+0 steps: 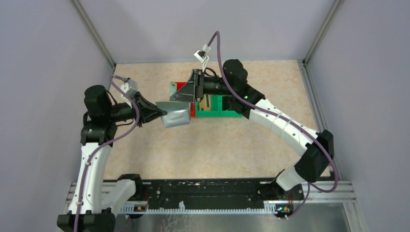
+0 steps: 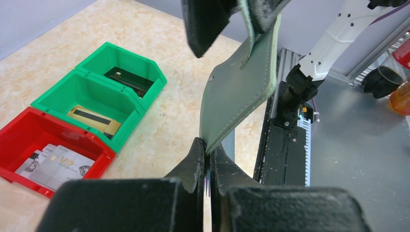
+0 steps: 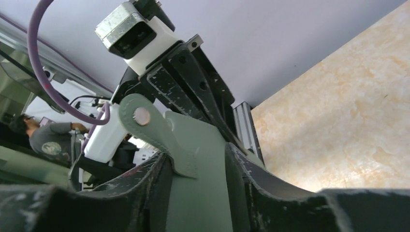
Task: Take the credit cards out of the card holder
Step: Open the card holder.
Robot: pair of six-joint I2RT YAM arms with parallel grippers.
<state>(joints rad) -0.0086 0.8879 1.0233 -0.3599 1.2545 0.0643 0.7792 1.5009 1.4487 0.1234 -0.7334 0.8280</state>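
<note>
card holder point(image 2: 239, 92): flat grey-green, stitched | L pincer point(image 2: 208, 159) clamps edge | R pincer point(image 3: 198, 162) part-open

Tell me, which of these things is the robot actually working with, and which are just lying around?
Part of the job: card holder, clamped in the left gripper; right gripper, open at its tab end; dark card, gold card, silver cards, lying in the bins.
Just around: black rail, purple cable, person in the background.

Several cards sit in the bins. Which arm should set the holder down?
Left, likely: the left gripper is shut on the card holder edge; the right gripper only straddles its tab end, grip unclear.
</note>
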